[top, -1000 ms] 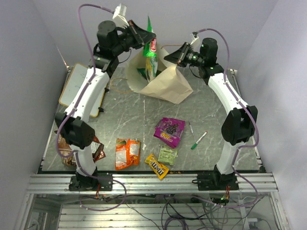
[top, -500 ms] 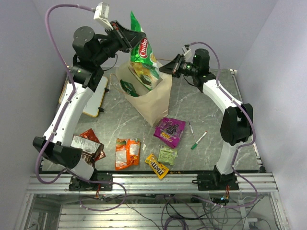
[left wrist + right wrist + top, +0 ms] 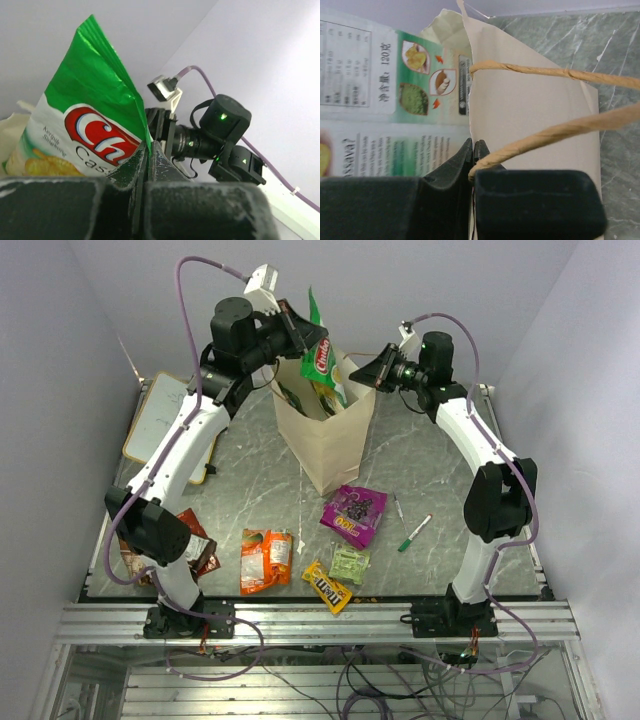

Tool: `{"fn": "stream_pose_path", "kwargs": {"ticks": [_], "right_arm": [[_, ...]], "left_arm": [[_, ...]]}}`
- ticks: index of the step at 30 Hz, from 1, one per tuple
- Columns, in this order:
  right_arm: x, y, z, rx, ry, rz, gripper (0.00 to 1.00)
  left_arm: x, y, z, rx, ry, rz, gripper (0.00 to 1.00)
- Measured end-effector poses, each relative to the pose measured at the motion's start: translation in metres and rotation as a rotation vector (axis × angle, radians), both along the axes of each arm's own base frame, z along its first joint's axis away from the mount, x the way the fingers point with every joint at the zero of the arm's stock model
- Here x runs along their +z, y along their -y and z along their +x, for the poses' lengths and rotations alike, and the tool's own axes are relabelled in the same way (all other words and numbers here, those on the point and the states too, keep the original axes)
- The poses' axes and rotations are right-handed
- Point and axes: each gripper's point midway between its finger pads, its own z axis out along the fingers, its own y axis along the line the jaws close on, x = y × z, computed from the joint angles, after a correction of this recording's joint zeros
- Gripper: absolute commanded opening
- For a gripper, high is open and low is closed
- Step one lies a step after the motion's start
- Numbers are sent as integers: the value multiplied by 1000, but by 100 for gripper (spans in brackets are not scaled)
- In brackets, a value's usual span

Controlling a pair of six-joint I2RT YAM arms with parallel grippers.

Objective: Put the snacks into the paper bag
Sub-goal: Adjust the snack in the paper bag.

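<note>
Left gripper (image 3: 302, 335): clamped tight on the top edge of the green crisp bag (image 3: 322, 358); the foil is pinched thin between its closed fingers (image 3: 131, 172)
Green crisp bag: hanging upright over the paper bag (image 3: 335, 445); lower end down inside the open mouth, top sticking out above the rim
Right gripper (image 3: 379, 368): closed hard on the paper bag's right rim, just beside a twisted handle (image 3: 545, 132)
Paper bag: standing upright at the back middle of the table (image 3: 450, 455); something dark green seems to lie inside, though I can't be sure from here
Loose snacks: purple pouch (image 3: 353, 513), pale green packet (image 3: 349, 564), yellow sweet packet (image 3: 327, 586) and orange bag (image 3: 265, 560); all flat toward the front, the purple pouch right by the paper bag's base
Left front corner: reddish packets (image 3: 203, 552); half hidden behind the left arm
Odds and ends: two pens (image 3: 415, 532) just right of the purple pouch; whiteboard (image 3: 165, 425) at the left edge
</note>
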Motion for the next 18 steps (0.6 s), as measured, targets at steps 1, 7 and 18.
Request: {"fn": "stream_pose_path", "kwargs": {"ticks": [1,7,18], "right_arm": [[0,-2,-1,3,4,-6,0],[-3,-11,-4,11,23,-37,0],[1,-18,-3,1,60,-72,0]], "left_arm": [[4,3,0,3,12,0,7],[3,3,6,76,17,33,7],[-106,-9,8,142,-158,216,7]]}}
